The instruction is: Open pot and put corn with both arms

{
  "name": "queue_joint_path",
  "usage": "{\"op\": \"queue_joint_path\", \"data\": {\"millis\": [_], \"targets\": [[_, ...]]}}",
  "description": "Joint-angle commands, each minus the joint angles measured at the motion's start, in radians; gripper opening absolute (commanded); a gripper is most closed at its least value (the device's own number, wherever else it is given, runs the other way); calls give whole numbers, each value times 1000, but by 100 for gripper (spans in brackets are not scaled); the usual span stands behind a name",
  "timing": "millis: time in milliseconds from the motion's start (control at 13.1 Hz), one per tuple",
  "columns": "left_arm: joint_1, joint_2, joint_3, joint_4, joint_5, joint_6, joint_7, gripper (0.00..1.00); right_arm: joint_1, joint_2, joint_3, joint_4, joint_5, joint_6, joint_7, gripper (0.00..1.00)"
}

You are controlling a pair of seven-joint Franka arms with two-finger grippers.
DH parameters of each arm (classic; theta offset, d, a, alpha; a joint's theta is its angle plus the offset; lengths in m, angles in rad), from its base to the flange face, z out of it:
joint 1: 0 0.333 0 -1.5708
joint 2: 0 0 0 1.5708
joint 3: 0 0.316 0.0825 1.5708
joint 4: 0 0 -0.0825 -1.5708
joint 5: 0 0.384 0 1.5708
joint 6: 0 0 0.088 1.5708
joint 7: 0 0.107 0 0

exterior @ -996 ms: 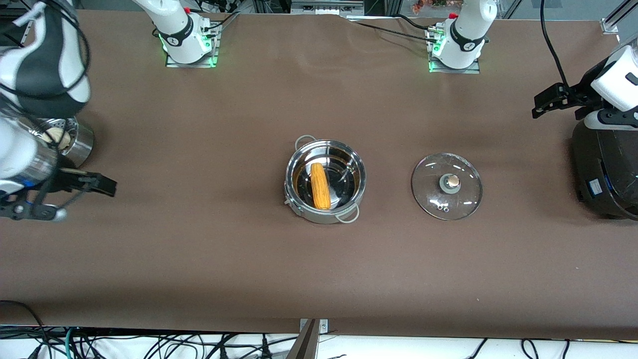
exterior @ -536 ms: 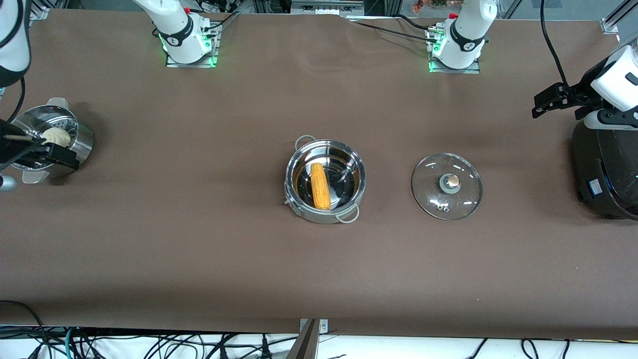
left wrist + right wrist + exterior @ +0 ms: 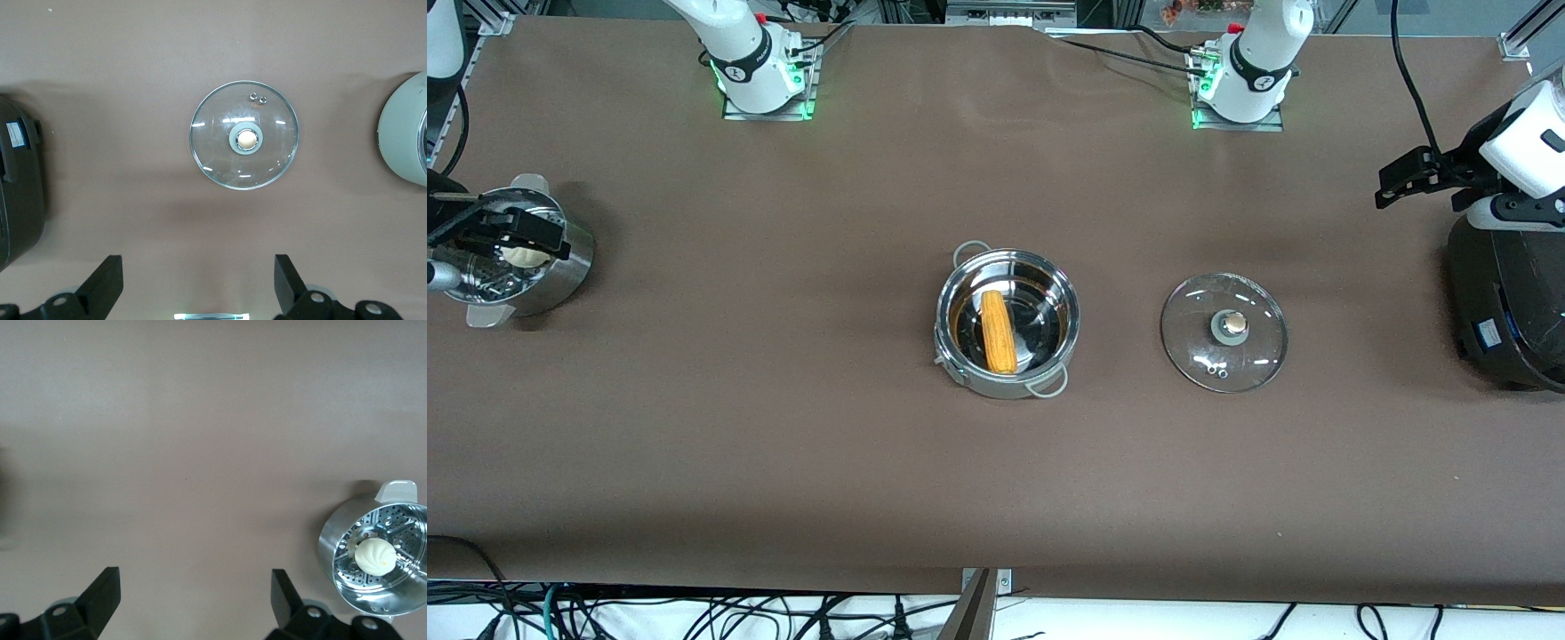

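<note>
I see the corn (image 3: 999,332) lying in the open pot (image 3: 1007,323), its lid (image 3: 1224,332) on the table (image 3: 783,427) below my spread, empty left claw (image 3: 197,287). My right claw (image 3: 193,603), spread and empty, hangs over the steamer bowl (image 3: 516,258), both clear since the job looks done.

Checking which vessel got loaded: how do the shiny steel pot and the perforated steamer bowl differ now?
The shallow shiny steel pot, mid-table, holds the yellow-orange corn cob; the perforated steel steamer bowl, at the right arm's end, holds a white bun. Its floor is perforated, the pot's solid. Both are lidless.
</note>
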Motion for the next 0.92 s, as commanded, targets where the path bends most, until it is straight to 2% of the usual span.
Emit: {"op": "queue_joint_path", "data": {"millis": [0,230,383,843], "targets": [[-9,-5,8,9,10,-18,-7,100,15,-20,-10,-48,16,57,-6,100],[-6,-7,11,11,10,-32,-2,100,9,-28,-14,-73,5,43,-30,100],[-4,-8,12,11,10,-62,1,100,15,-60,-7,-63,4,22,-156,100],[16,-5,14,14,10,-61,2,100,38,-75,-6,-48,12,19,-123,100]]}}
